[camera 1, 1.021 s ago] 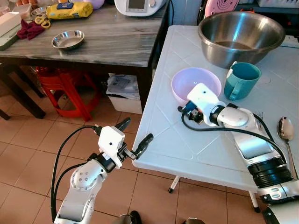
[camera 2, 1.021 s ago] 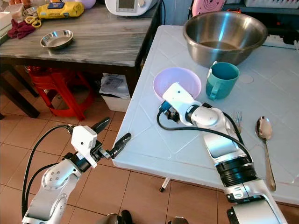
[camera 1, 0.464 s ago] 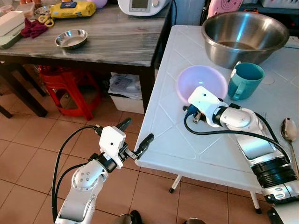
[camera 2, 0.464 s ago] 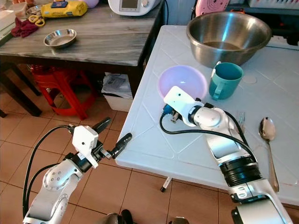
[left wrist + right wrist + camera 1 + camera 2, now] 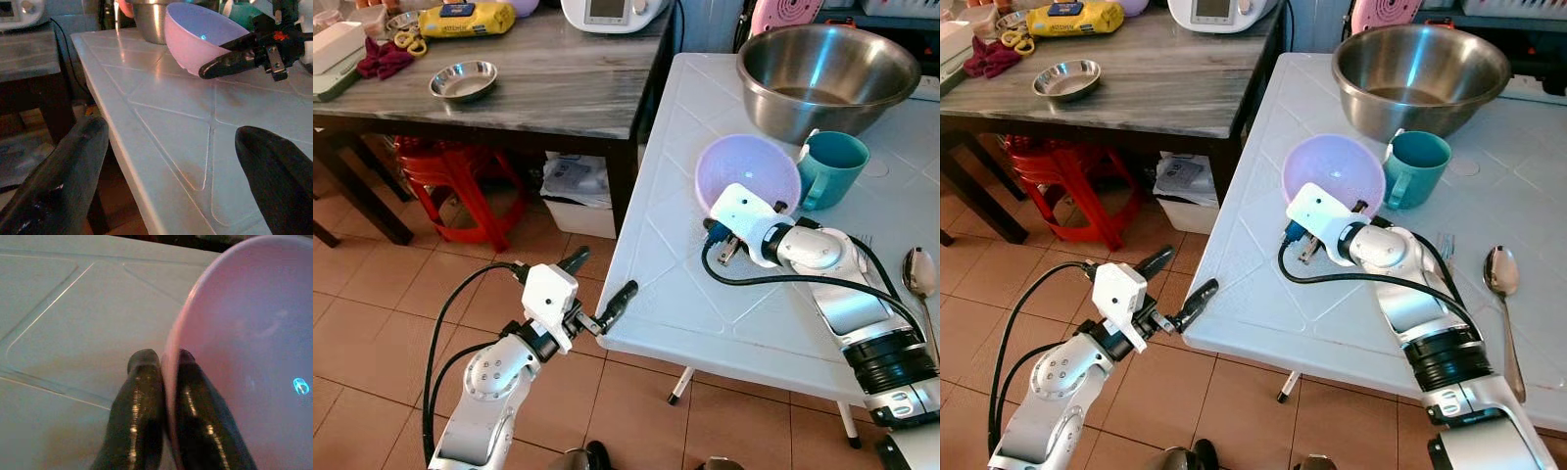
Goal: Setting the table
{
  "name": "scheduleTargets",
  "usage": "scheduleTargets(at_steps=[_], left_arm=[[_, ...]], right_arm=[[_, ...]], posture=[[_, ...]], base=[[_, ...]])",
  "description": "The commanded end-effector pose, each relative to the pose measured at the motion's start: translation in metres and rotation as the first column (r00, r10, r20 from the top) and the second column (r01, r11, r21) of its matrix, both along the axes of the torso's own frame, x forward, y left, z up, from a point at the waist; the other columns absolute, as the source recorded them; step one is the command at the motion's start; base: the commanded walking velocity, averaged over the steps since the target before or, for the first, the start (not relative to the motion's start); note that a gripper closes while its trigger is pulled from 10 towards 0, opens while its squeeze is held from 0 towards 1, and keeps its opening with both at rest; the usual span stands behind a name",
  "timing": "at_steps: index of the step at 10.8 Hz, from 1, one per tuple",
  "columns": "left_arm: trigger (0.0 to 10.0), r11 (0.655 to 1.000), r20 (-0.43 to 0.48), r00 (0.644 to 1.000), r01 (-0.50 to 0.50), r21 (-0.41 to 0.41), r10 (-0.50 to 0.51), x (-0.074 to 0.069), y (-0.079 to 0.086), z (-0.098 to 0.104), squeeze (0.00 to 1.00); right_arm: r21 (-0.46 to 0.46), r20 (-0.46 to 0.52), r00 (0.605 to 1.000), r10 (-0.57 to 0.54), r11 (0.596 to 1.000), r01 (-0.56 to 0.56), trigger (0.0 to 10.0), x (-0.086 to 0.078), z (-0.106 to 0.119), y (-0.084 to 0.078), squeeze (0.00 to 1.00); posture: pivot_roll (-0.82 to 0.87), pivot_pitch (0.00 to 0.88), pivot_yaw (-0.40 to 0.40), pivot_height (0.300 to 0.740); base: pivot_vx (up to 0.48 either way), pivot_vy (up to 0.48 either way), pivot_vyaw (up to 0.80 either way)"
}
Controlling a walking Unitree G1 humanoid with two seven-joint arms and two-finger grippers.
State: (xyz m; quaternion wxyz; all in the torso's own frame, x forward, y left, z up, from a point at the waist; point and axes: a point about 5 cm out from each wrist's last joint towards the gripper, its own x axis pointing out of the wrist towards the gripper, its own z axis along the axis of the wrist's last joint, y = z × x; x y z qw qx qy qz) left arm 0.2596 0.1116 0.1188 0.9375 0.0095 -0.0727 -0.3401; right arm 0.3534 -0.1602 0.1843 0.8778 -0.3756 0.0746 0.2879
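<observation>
**Right gripper pinching bowl rim: keep it level**

Right gripper (image 5: pixel 1324 235) fingers (image 5: pixel 142 396) nearly closed, 1 outside and 1 inside the pink bowl (image 5: pixel 747 171) wall, clamped on the near rim. Bowl sits on the white desk (image 5: pixel 685 294), teal mug (image 5: pixel 830 166) touching at its 3 o'clock, steel bowl (image 5: pixel 827 69) at 1. Judgement: thin-rim grip, so move slowly, low, avoid knocking the mug. Left gripper (image 5: pixel 602 294) spread wide, empty, off the desk edge.

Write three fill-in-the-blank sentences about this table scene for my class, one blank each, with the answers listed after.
1. The right gripper is pinching the rim of the pink ____.
2. The teal mug stands on the ____ table.
3. The left gripper hangs with its fingers ____, holding nothing.

Missing words: bowl; white; open
</observation>
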Motion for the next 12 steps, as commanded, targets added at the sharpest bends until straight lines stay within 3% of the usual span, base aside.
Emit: scheduleTargets(at_steps=[1, 6, 8, 9, 10, 12], left_arm=[[10.0, 1.000, 0.007, 1.000, 0.015, -0.002, -0.015, -0.001, -0.001, 0.001, 0.00], [10.0, 0.999, 0.019, 0.999, -0.033, 0.012, 0.032, 0.005, 0.002, 0.004, 0.00], [10.0, 0.978, 0.022, 0.978, -0.208, 0.030, 0.207, 0.019, 0.012, 0.004, 0.00], [10.0, 0.962, -0.007, 0.962, -0.274, 0.011, 0.274, 0.024, 0.017, 0.004, 0.00], [10.0, 0.948, -0.010, 0.948, -0.319, 0.006, 0.319, 0.027, 0.021, 0.004, 0.00], [10.0, 0.929, -0.032, 0.929, -0.369, -0.019, 0.369, 0.034, 0.026, 0.005, 0.00]], right_arm=[[-0.009, 0.023, 1.000, 0.013, 1.000, -0.013, 0.0, 0.002, 0.005, 0.001, 0.00], [0.067, 0.136, 0.990, -0.040, 0.997, 0.031, 0.0, 0.003, 0.016, 0.001, 0.00], [0.260, 0.266, 0.959, -0.097, 0.965, 0.025, 0.0, -0.003, 0.034, 0.010, 0.00], [0.368, 0.293, 0.943, -0.160, 0.929, 0.043, 9.0, -0.012, 0.033, 0.014, 0.00], [0.421, 0.299, 0.932, -0.204, 0.905, 0.063, 10.0, -0.019, 0.028, 0.015, 0.00], [0.439, 0.365, 0.893, -0.262, 0.895, 0.083, 10.0, -0.039, 0.014, 0.019, 0.00]], posture=[[-0.15, 0.165, 0.090, 0.740], [-0.15, 0.151, 0.098, 0.740], [-0.15, 0.144, 0.095, 0.740], [-0.14, 0.138, 0.095, 0.740], [-0.14, 0.133, 0.095, 0.740], [-0.14, 0.121, 0.099, 0.740]], base=[[0.000, 0.000, 0.00], [0.000, 0.000, 0.00], [0.000, 0.000, 0.00], [0.000, 0.000, 0.00], [0.000, 0.000, 0.00], [0.000, 0.000, 0.00]])
